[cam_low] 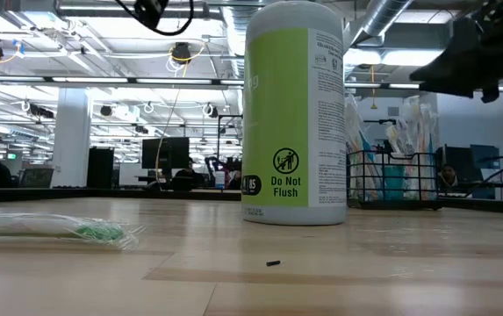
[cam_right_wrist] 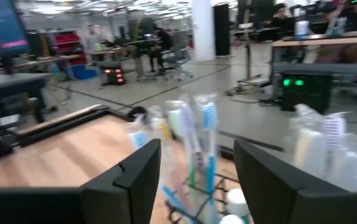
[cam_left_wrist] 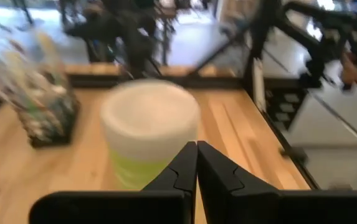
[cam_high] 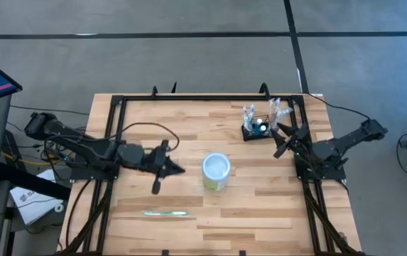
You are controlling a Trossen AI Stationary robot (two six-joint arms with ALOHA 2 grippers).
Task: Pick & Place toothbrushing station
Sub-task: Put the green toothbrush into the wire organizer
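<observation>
Right end effector is part open and holds nothing; its two dark fingers stand well apart, with wrapped toothbrushes showing in the gap just ahead of them; it sits just off the right side of the toothbrushing station, apart from it; the station is a small black wire-mesh basket standing upright on the counter near the far right corner, packed with upright toothbrushes in clear wrap; in the low view the basket stands behind and to the right of the wipes canister, and the right arm hangs above it.

Left end effector is fully shut on nothing, fingertips pressed together; it hovers over mid-counter, pointing at the wipes canister, which is just ahead of it and not touched; the canister is white and pale green, upright, labelled "Do Not Flush" in the low view; the station lies beyond the canister from this side, blurred in the left wrist view.

One wrapped toothbrush lies flat on the counter, nearer the front edge than the left end effector, well apart from both arms; a tiny dark speck lies on the wood in front of the canister.
</observation>
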